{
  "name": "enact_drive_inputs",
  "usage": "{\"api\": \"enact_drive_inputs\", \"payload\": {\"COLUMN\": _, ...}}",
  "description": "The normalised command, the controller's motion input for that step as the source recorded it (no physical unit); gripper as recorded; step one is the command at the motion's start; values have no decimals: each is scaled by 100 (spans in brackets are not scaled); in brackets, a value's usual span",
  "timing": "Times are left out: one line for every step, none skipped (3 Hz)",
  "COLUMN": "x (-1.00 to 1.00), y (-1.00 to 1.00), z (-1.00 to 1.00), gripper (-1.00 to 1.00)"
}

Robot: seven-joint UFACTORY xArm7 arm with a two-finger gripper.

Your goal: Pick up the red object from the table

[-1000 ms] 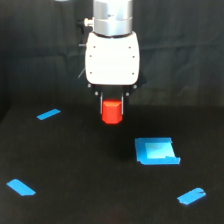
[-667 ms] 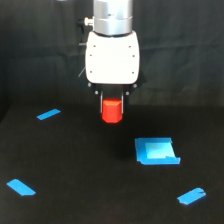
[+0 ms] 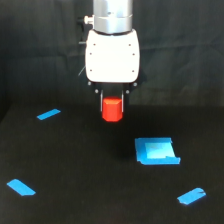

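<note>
The red object [image 3: 112, 109] is a small bright red-orange stubby block. It sits between the black fingers of my gripper [image 3: 112, 106], just under the white gripper body, in the middle of the exterior view. The gripper is shut on it and holds it above the black table [image 3: 75, 165]. The fingers cover the block's upper sides; its lower part shows below them.
A blue square tray-like piece [image 3: 156, 151] lies on the table to the exterior view's right of the block. Blue tape strips lie at the left [image 3: 48, 114], front left [image 3: 21, 187] and front right [image 3: 191, 196]. A black curtain hangs behind.
The gripper with the red block in it has risen a little higher above the table. Nothing else has moved.
</note>
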Motion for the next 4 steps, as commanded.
{"api": "enact_drive_inputs", "payload": {"x": 0, "y": 7, "z": 9, "gripper": -100}}
{"api": "enact_drive_inputs", "payload": {"x": 0, "y": 5, "z": -6, "gripper": -100}}
{"api": "enact_drive_inputs", "payload": {"x": -8, "y": 7, "z": -3, "gripper": -100}}
{"api": "enact_drive_inputs", "payload": {"x": 0, "y": 10, "z": -2, "gripper": -94}}
